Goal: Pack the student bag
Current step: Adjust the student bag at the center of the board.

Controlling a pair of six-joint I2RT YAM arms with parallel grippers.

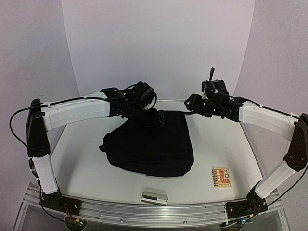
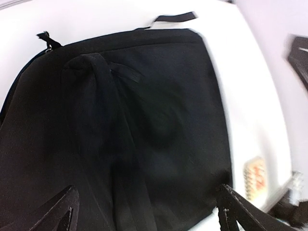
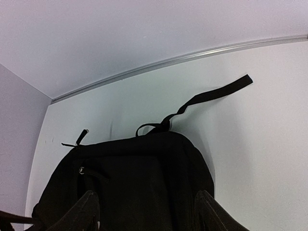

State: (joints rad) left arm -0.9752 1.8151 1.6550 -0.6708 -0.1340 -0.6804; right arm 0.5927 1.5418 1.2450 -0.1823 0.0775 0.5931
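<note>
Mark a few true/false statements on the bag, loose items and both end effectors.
The student bag lies on the table. True.
The notebook sits on the bag. False: it lies on the table, right of the bag.
The left end effector is open above the bag. True.
The silver object lies at the table's far edge. False: at the near edge.
The right end effector grips the strap. False: it is open; the strap lies loose.
</note>
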